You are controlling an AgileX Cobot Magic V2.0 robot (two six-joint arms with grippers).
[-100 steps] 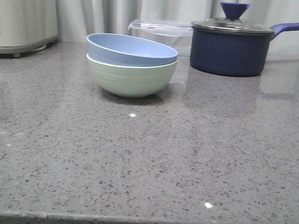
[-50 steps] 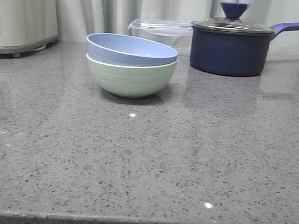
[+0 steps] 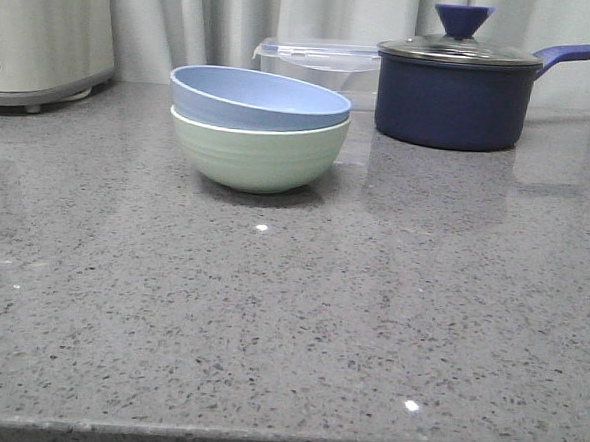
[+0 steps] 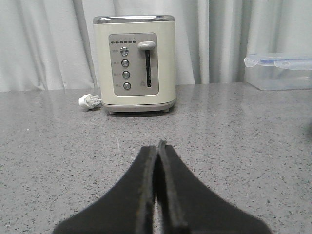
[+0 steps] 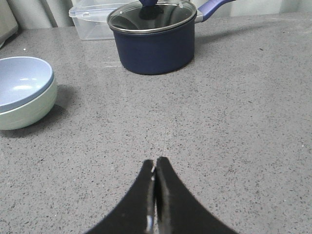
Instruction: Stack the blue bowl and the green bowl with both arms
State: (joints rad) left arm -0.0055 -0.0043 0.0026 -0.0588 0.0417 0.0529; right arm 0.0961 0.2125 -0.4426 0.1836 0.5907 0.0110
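Observation:
The pale blue bowl sits nested inside the mint-green bowl on the grey counter, left of centre in the front view. The pair also shows in the right wrist view, blue bowl in green bowl. My right gripper is shut and empty over bare counter, well apart from the bowls. My left gripper is shut and empty, facing the toaster; no bowl shows in its view. Neither arm shows in the front view.
A dark navy lidded saucepan stands at the back right, its handle pointing right. A clear lidded plastic box is behind the bowls. A cream toaster stands at the back left, a white plug beside it. Curtains hang behind.

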